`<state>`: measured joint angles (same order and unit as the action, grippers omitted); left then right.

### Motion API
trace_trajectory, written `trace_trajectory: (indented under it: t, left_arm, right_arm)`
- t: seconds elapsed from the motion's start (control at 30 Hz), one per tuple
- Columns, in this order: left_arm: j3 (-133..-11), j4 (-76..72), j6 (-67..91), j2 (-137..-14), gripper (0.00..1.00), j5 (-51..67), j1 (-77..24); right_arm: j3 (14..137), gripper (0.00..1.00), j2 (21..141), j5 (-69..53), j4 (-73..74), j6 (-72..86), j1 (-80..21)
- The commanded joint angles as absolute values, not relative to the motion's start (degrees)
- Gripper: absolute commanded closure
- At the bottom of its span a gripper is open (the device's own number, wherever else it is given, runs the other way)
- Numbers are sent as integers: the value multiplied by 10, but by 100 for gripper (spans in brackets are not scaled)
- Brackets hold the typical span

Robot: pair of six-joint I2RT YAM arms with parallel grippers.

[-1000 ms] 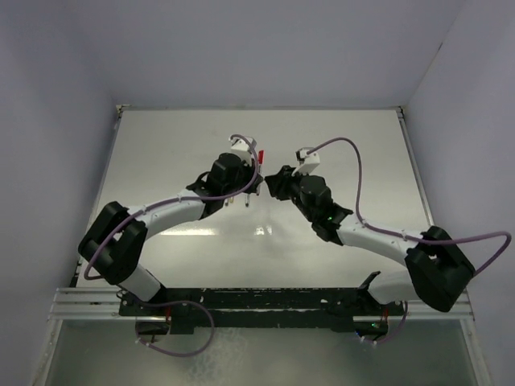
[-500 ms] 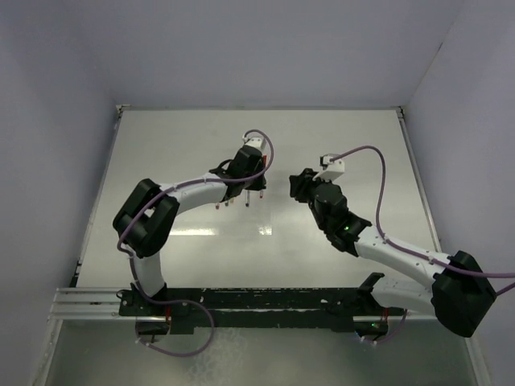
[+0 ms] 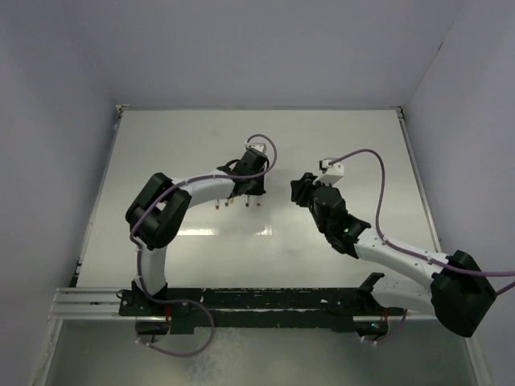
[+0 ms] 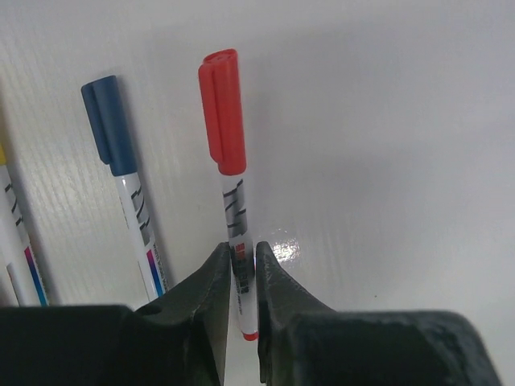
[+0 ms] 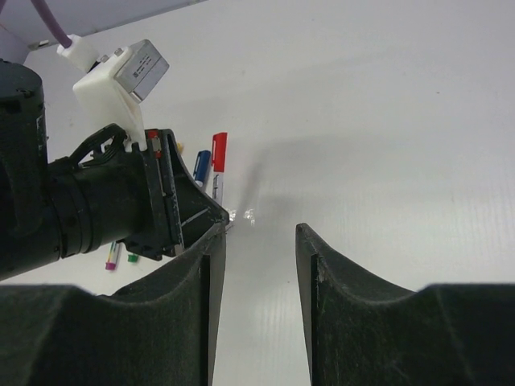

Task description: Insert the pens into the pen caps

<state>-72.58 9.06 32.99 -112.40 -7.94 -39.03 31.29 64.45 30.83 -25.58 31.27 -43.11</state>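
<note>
Has a left arm (image 3: 205, 186) and a right arm (image 3: 394, 256), both white tubes with fat black joints. Carries a thin purple cable (image 3: 381, 189) along each. Ends in black fingers (image 5: 181, 322), with a small white and grey box (image 5: 121, 80) at the wrist. Grows from a black rail (image 3: 257, 310).

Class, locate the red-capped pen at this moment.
In the left wrist view, the red-capped pen is between the fingers of the left gripper, right of the blue-capped pen.

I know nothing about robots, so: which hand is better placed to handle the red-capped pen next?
Probably the left. The red-capped pen lies between the fingers of the left hand, beside the blue-capped pen; the right hand is open, empty and off to one side.
</note>
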Motion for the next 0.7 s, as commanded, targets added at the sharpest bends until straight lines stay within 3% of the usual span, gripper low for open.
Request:
trace_trajectory:
  t: [0.0,0.13,0.67]
  left_arm:
    - [-742,105,347,-1126,77,-93,-389]
    - [-733,102,354,-1125,68,-89,-389]
    - [-725,62,322,-1038,70,-65,-389]
  right_arm:
    - [308,59,642,316,-281,325,-431]
    - [304,59,645,315,-284,328,-431]
    - [293,59,619,335,-280,329,-431]
